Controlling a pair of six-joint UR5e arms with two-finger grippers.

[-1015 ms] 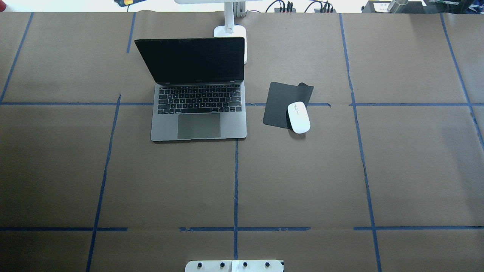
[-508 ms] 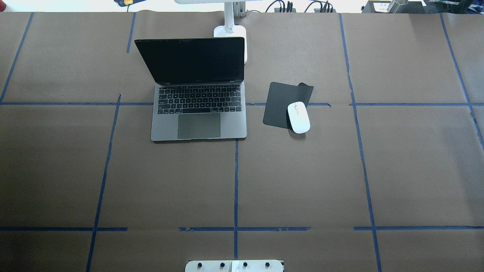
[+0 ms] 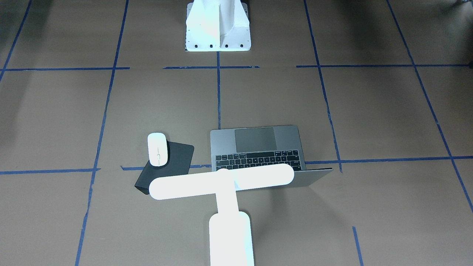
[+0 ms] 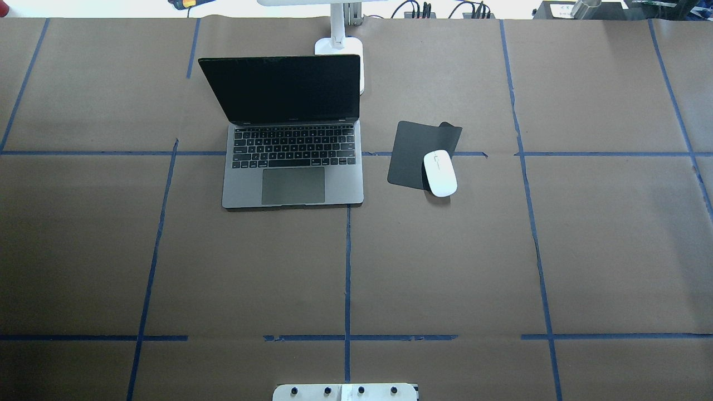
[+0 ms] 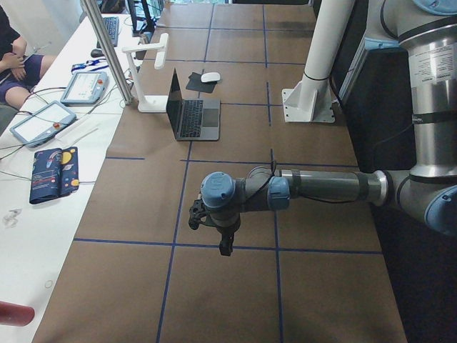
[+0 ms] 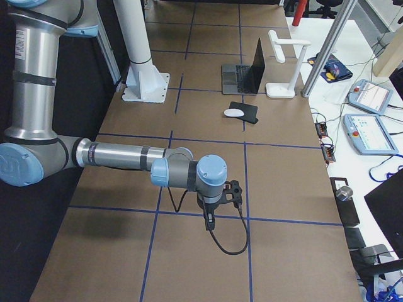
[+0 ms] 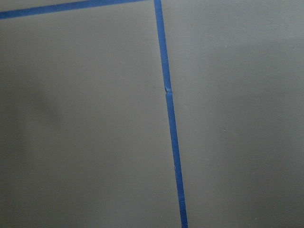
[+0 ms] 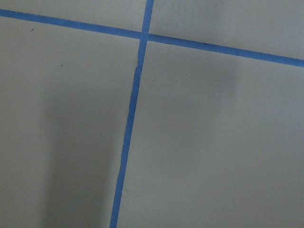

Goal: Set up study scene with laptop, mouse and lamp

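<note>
Your laptop has not moved: it lies well apart from the left gripper (image 5: pixel 226 249) and right gripper (image 6: pixel 208 225). Both are empty, but you cannot tell whether they are open or closed. Blue-taped brown table (image 4: pixel 445 267) lies beneath the laptop.

Behind the laptop (image 4: pixel 292 167) stands the lamp (image 3: pixel 221 181); mouse (image 4: pixel 440 172) flanks it.

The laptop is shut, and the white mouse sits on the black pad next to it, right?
No. The laptop is open, its dark screen standing up behind the keyboard; the overhead view shows it. The mouse does sit on the black pad beside it.
</note>
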